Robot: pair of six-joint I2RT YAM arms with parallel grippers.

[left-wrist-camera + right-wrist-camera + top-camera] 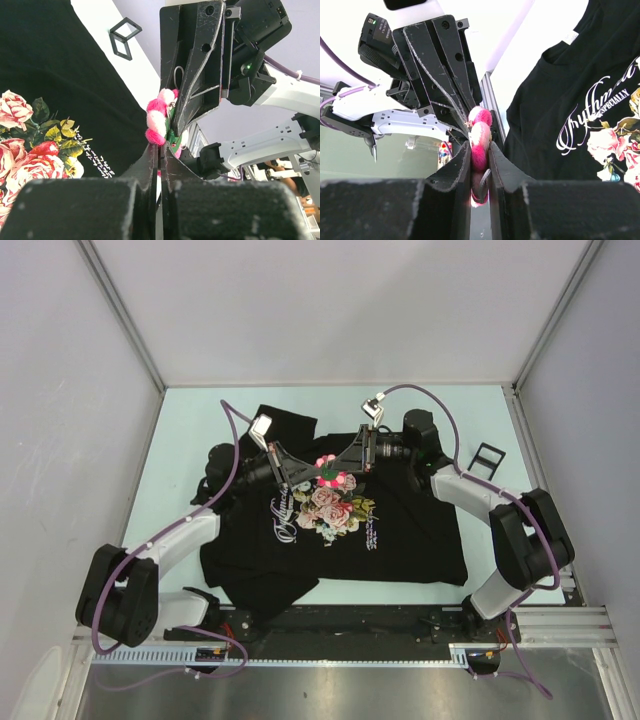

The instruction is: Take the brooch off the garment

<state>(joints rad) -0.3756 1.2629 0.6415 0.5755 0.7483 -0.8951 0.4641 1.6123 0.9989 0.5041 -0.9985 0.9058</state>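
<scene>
The garment, a black T-shirt with a rose print, lies flat on the table, collar toward the left. Both grippers meet over its chest at the brooch, a small pink flower. My right gripper is shut on the fluffy brooch, which fills the gap between its jaws. My left gripper has its jaws pressed together, tips at the lower edge of the brooch, a sliver of pink between them. The brooch hangs above the shirt; it no longer touches the cloth.
A small black wire stand sits on the table right of the shirt, and the same stand shows in the left wrist view. White walls with metal posts enclose the table. A metal rail runs along the near edge.
</scene>
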